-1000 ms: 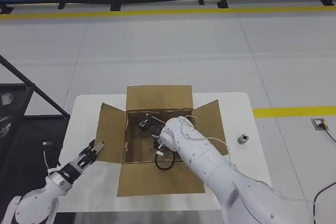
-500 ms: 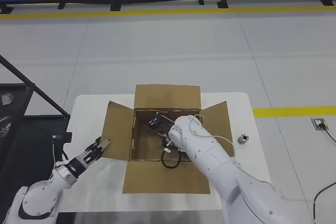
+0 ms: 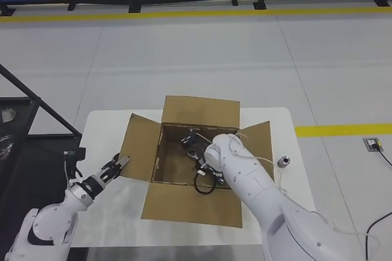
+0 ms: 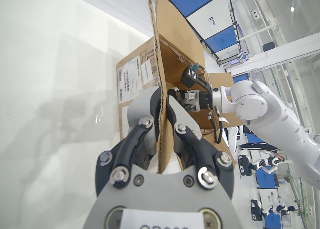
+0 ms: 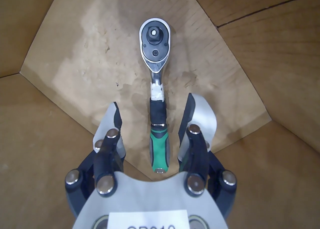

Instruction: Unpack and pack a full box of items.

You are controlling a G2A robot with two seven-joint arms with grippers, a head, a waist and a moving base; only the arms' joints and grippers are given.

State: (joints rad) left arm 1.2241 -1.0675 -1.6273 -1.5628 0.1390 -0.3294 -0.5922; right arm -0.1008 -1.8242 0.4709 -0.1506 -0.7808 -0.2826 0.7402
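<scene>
Steel ratchet wrench (image 5: 155,47) in cardboard box (image 3: 189,205): probably heavy, rigid.
Right claw (image 5: 152,101) spread astride grippy green handle (image 5: 158,144); left claw (image 4: 163,94) pinches flap (image 3: 142,150).

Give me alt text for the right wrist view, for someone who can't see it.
The right pincer hangs open inside the cardboard box, straddling the green-and-black handle of a ratchet wrench that lies flat on the box floor, chrome head pointing away.
</scene>
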